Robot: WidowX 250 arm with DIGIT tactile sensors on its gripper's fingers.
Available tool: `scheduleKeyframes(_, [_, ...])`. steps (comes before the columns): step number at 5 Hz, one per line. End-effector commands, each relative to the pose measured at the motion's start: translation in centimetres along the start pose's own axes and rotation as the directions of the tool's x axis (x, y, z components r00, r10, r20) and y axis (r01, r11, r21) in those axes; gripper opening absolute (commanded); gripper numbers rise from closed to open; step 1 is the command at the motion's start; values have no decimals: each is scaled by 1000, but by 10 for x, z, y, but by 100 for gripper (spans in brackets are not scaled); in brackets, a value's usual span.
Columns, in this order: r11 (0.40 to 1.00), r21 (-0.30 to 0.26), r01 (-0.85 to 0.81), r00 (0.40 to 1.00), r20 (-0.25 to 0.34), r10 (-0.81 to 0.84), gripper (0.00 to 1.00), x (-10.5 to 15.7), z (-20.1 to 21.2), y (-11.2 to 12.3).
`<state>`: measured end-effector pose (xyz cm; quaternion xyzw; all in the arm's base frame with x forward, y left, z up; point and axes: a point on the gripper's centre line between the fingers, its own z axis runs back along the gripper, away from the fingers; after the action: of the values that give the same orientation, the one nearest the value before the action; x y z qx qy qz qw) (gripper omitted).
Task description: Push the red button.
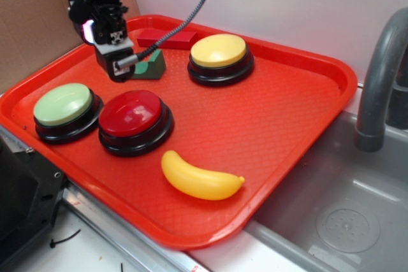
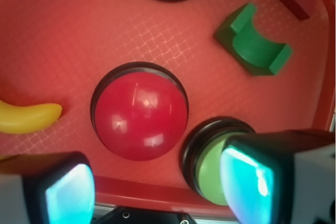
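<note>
The red button point(image 1: 134, 111), a glossy red dome on a black base, sits at the front left of the red tray point(image 1: 274, 113). In the wrist view the red button point(image 2: 140, 116) lies in the middle, ahead of my fingers. My gripper point(image 1: 120, 67) hangs in the air above the tray, just behind the red button and not touching it. It is open and empty; in the wrist view the gripper point(image 2: 157, 187) shows two fingers wide apart with glowing cyan pads point(image 2: 68, 195).
A pale green button point(image 1: 62, 104) stands left of the red one, a yellow button point(image 1: 218, 50) at the back. A green arch block point(image 1: 152, 65), a flat red block point(image 1: 167, 38) and a toy banana point(image 1: 201, 179) lie on the tray. A sink point(image 1: 344, 208) with a faucet point(image 1: 379, 74) is on the right.
</note>
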<state>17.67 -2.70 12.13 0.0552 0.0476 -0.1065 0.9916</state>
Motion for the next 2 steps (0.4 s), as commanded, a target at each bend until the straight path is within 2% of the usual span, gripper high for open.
scheduleKeyframes(1, [1000,12,-9,998,67,8,100,4,21,2])
scheduleKeyframes(2, [1000,11,-27,996,89,26,100,2,24,0])
